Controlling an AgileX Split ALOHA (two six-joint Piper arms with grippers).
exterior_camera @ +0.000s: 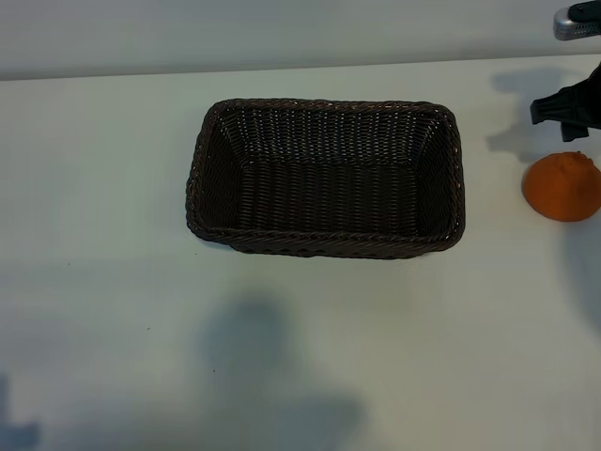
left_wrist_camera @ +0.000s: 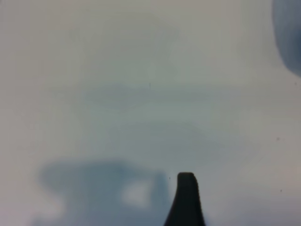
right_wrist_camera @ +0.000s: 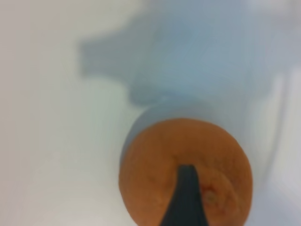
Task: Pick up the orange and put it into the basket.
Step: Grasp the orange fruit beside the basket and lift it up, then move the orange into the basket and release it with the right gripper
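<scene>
Hovering just over the orange, right of the empty basket, the right pincer stands apart; the left pincer, over bare counter, likewise apart.

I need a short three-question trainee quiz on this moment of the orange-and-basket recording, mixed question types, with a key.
1. True or false: the orange already lies inside the basket.
2. Which arm's tool is beside the orange? A) the left tool B) the right tool
3. Fill in: in the exterior view the orange rests on the table to the ____ of the basket.

Key: 1 false, the basket holds nothing; 2 B, the right wrist view shows the orange directly under one finger; 3 right.
</scene>
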